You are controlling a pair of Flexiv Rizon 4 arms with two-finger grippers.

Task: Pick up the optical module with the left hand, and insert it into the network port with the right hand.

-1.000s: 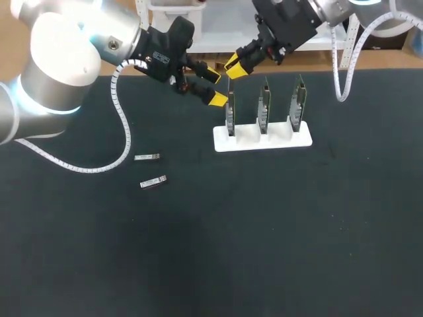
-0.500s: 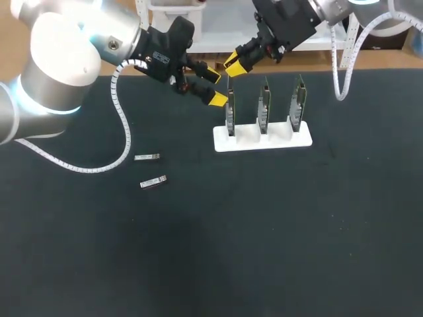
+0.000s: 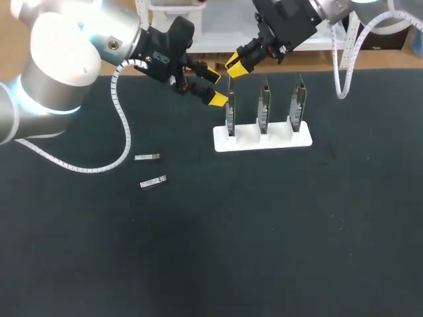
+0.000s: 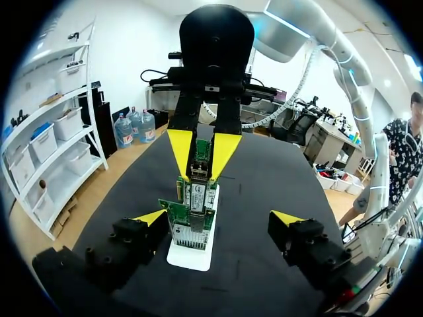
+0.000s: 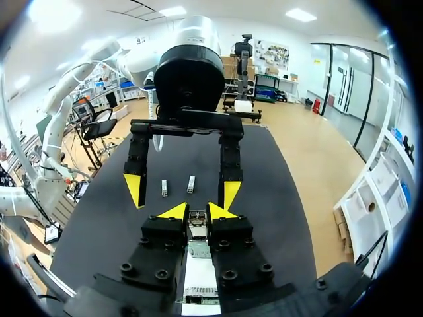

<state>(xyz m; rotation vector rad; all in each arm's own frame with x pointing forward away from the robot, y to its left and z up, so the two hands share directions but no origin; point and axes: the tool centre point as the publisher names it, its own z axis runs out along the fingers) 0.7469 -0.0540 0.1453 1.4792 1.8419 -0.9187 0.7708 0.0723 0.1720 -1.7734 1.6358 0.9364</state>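
My right gripper hangs over the leftmost of three upright network cards and is shut on an optical module. In the right wrist view the module sits between the yellow tips of that gripper, just above the card's edge. My left gripper stands open beside the same card, holding nothing. In the left wrist view its gripper straddles the card, with the right gripper and its module beyond.
A white stand holds the three cards at the table's back middle. Two spare modules lie on the black mat to the left. The mat's front half holds nothing else.
My right gripper has hardly moved with the module. The left arm has kept still.
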